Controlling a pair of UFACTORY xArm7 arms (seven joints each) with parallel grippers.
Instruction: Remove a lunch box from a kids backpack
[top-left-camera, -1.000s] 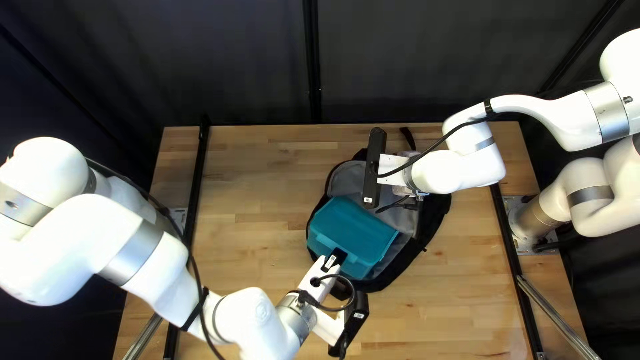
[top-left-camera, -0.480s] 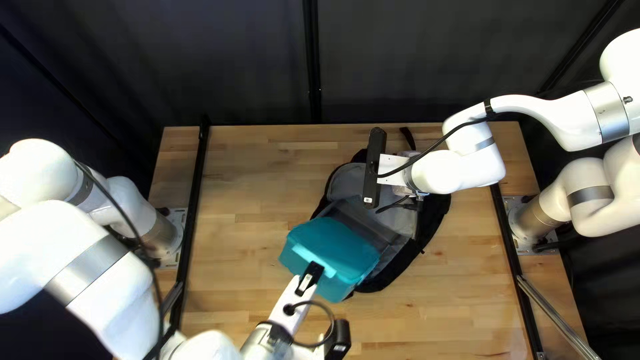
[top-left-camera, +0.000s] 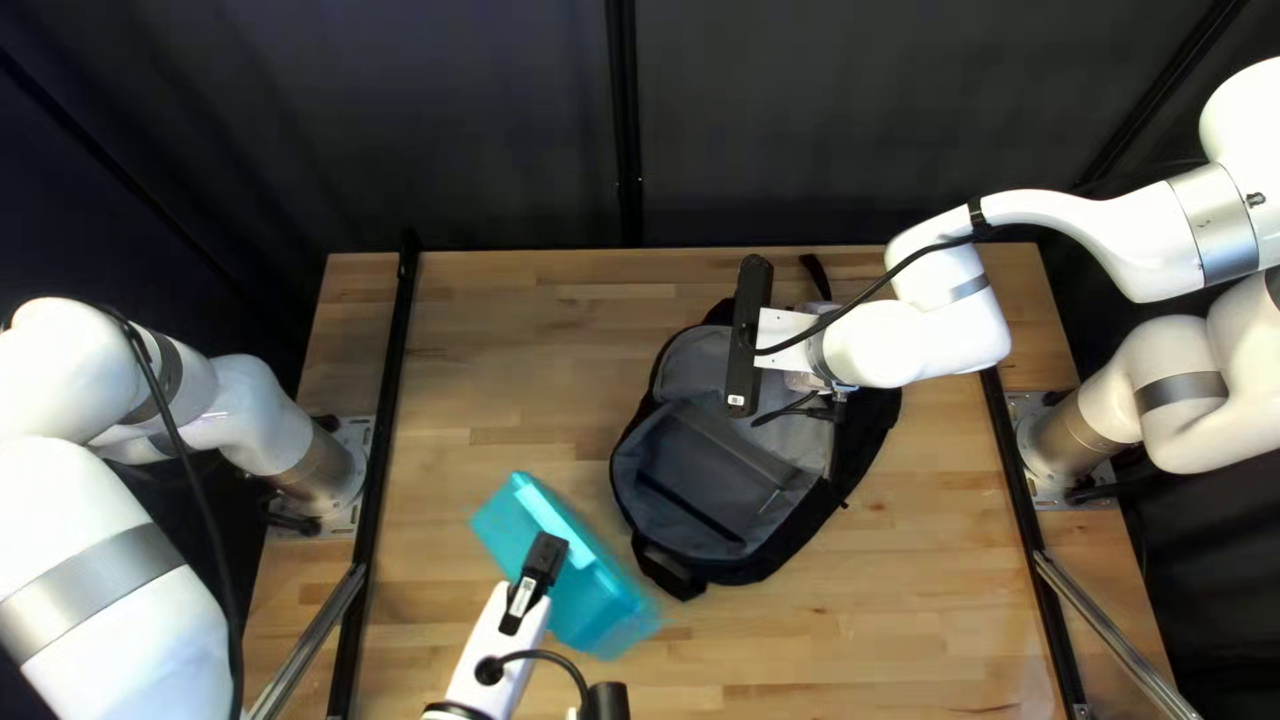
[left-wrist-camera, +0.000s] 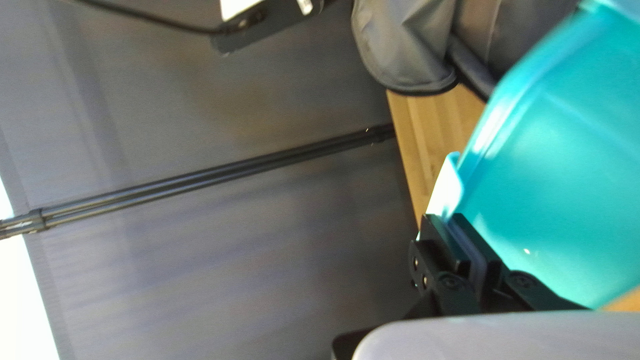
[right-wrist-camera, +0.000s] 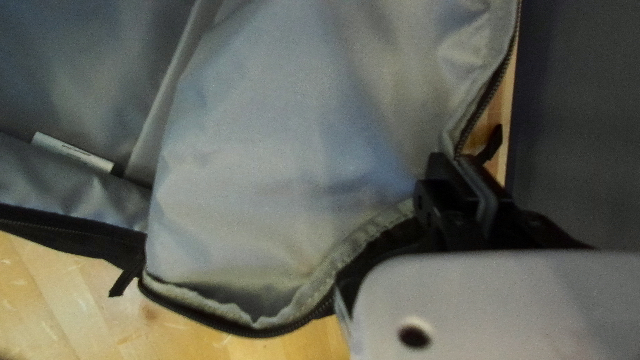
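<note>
- Left gripper [top-left-camera: 538, 576], down near 7 o'clock in the top left view: narrow, pinching the edge of a teal plastic lunch box with rounded corners [top-left-camera: 600, 600].
- Right gripper [top-left-camera: 830, 395], near 2 o'clock in the top left view: narrow too, pinching the zippered edge of a black cloth backpack with a soft grey inside [top-left-camera: 707, 474].
- Lunch box: all the way out of the backpack, at its 8 o'clock side and near it. Tipped over to a slant. Cannot tell if touching the wood under it.
- In the left wrist view: box big and close, right beside the fingers, with a small pale tab [left-wrist-camera: 445, 190] by their tips.
- Backpack: lying wide open, just past the middle of a flat, light brown wooden table [top-left-camera: 934, 574]. Small black strap [top-left-camera: 816, 276] poking out at 1 o'clock.
- In the right wrist view: grey cloth spread out beside the fingers, with wrinkles, a dark zipper around the edge and a little white tag [right-wrist-camera: 73, 152] inside.
- Thick white left arm [top-left-camera: 107, 627] at 8 o'clock in the top left view; long white right arm [top-left-camera: 1067, 227] reaching in from 2 o'clock.
- Big dark curtain [top-left-camera: 800, 107] behind everything, at 12 o'clock.
</note>
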